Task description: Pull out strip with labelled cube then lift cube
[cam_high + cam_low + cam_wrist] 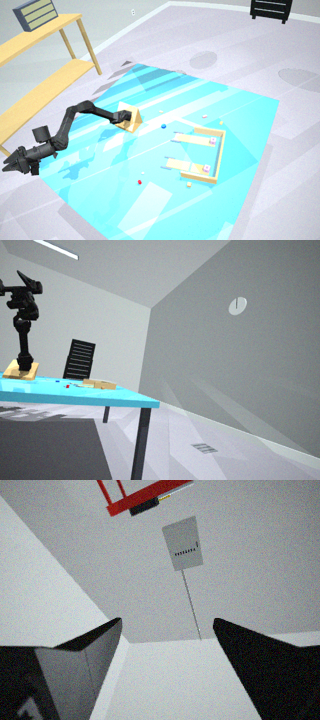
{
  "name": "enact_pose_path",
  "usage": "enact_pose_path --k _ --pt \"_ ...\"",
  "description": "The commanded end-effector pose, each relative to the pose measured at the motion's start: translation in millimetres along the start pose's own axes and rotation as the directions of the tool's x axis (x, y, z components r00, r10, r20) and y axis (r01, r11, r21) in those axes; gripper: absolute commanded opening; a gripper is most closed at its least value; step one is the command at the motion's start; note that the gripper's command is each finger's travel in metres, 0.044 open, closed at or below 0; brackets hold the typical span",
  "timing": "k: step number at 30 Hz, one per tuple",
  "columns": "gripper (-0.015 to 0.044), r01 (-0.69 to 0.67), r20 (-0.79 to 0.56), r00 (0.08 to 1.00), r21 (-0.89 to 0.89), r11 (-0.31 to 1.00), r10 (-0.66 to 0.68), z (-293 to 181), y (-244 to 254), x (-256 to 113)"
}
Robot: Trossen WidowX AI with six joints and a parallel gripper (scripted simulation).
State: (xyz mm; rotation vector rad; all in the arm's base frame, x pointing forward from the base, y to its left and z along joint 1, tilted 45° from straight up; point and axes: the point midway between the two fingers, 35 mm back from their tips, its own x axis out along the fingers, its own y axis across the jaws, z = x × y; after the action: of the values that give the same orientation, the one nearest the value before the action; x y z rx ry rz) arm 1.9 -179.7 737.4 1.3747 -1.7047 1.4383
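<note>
My gripper (3, 166) (168, 622) is open and empty, raised far left of the strips. The far strip (193, 139) looks unbroken and carries a pink cube (212, 140) with dark marks at its inner end. The near strip shows a gap between its outer piece (178, 164) and its inner piece (196, 168). Another marked pink cube (206, 168) sits on the inner piece. The marks are too small to read. In the wrist view no strip or cube shows.
A low wooden wall (198, 177) (105, 385) surrounds the cube ends on three sides. Thin grey rails flank the strips' outer ends. A blue piece (163, 126) (57, 381), a red piece (139, 182) (67, 386), an orange block (189, 184) and several small bits lie around.
</note>
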Motion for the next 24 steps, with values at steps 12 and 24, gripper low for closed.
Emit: enact_pose_path --k 12,24 --pt "0.04 0.357 0.45 0.88 -0.415 0.837 -0.152 130.6 -74.1 -91.2" --pt "0.04 0.847 0.755 0.524 -0.508 0.154 -0.393 191.6 -165.9 -273.9"
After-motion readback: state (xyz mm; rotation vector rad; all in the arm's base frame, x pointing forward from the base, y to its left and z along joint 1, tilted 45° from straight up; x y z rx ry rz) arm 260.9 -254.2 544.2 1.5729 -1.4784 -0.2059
